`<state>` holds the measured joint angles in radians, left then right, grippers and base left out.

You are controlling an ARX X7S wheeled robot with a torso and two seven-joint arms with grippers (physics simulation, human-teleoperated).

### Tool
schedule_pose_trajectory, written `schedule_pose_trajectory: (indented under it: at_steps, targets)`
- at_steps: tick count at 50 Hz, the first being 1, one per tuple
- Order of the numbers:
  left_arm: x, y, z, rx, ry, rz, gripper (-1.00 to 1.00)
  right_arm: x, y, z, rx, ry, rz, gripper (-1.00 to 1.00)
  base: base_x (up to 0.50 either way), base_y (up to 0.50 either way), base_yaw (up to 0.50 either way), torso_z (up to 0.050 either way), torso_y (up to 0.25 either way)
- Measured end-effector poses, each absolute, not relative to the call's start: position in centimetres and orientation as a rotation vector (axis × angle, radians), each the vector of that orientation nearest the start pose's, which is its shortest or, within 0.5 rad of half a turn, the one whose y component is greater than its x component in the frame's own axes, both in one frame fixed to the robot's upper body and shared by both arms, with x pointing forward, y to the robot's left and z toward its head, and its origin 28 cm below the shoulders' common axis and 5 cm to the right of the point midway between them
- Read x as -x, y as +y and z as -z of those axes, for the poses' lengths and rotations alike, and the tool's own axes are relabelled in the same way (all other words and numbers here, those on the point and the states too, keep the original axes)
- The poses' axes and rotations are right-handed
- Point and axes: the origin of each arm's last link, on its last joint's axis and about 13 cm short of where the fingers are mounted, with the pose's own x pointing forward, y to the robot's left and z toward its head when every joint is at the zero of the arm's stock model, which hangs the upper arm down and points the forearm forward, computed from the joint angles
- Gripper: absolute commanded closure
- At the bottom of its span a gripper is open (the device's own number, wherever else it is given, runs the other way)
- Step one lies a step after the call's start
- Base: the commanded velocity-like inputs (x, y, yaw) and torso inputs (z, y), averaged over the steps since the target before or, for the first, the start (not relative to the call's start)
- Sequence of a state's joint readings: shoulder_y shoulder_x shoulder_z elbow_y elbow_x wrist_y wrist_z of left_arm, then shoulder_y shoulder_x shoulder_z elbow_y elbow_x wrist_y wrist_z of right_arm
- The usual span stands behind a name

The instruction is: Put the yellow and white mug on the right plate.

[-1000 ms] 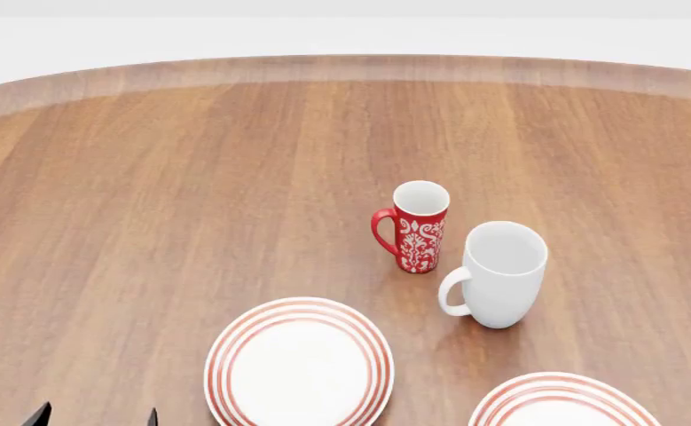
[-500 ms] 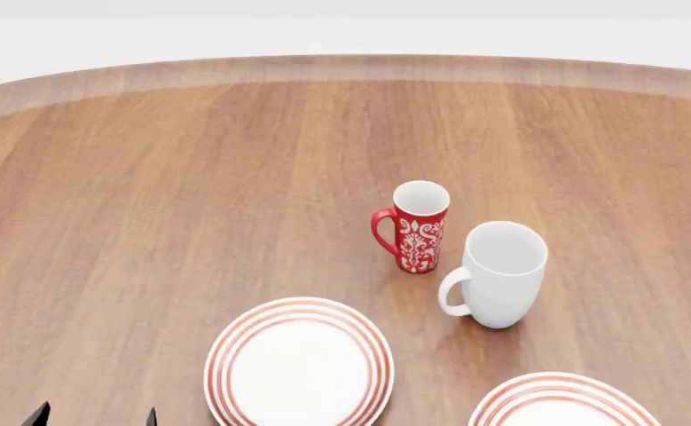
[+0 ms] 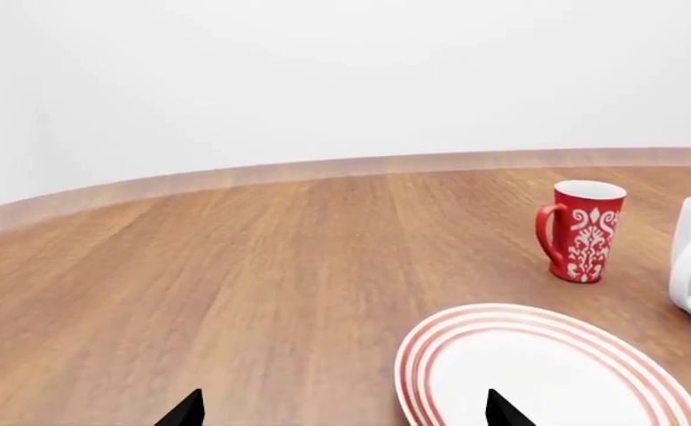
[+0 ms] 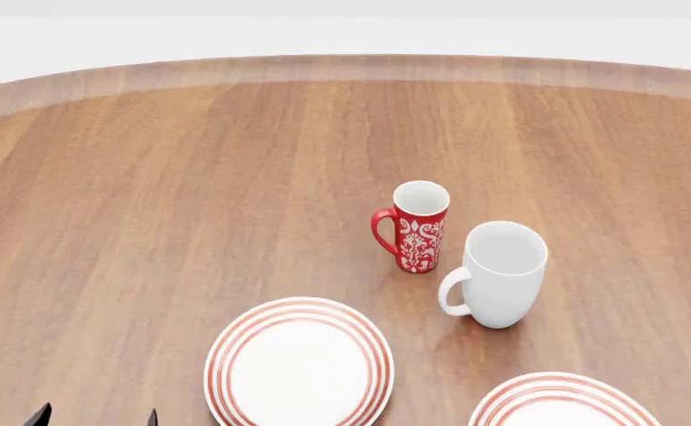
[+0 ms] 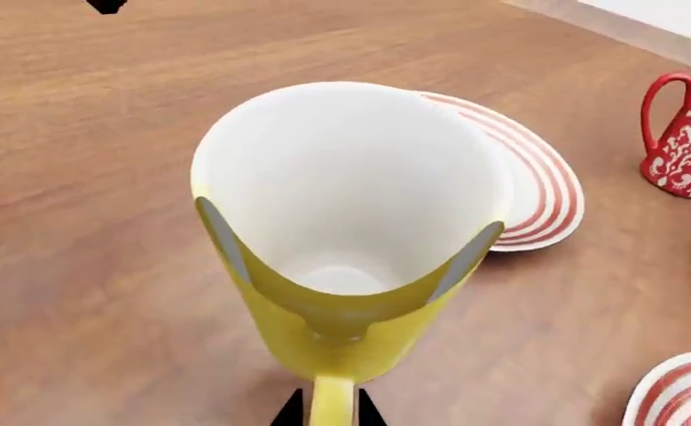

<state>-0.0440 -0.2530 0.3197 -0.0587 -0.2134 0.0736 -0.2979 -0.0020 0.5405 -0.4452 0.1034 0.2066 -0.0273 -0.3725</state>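
My right wrist camera is filled by the yellow and white mug (image 5: 345, 266): glossy yellow outside, white inside, its handle pointing toward the lens. The right fingers (image 5: 465, 251) press against opposite sides of its handle, so the right gripper (image 5: 342, 244) is clamped on it. The mug looks lifted off the wooden table (image 5: 97, 160), though I can't confirm the gap. Behind the mug lies the left plate (image 5: 535, 191), partly hidden by it, and the right plate (image 5: 682, 395) shows only as a red-ringed edge at the frame's corner; the mug is not on it.

From the head camera I see neither the mug nor the right gripper. The right plate (image 4: 564, 404) sits at the lower right, cut off by the frame, with the left plate (image 4: 300, 364) beside it. Beyond them stand a red patterned mug (image 4: 419, 227) and a taller white mug (image 4: 501, 273), close together.

The left gripper (image 3: 339, 413) shows just 2 dark tips, spread apart and holding nothing, near the left plate's rim.
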Motion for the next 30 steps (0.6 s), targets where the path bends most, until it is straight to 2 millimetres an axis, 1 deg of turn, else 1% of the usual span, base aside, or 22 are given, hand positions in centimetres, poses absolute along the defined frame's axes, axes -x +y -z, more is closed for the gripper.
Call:
schedule_pose_trajectory:
  at_steps: [16, 30]
  targets:
    - [-21.0, 20.6, -0.6, -0.046, 0.008, 0.002, -1.00, -18.0, -18.3, -0.5, 0.307, 0.250, -0.636, 1.00, 0.00, 0.00, 0.00, 0.000, 0.000]
    - [-21.0, 20.6, -0.6, -0.047, 0.008, 0.003, -1.00, -17.4, -19.9, -1.7, 0.298, 0.216, -0.527, 1.00, 0.00, 0.00, 0.00, 0.000, 0.001]
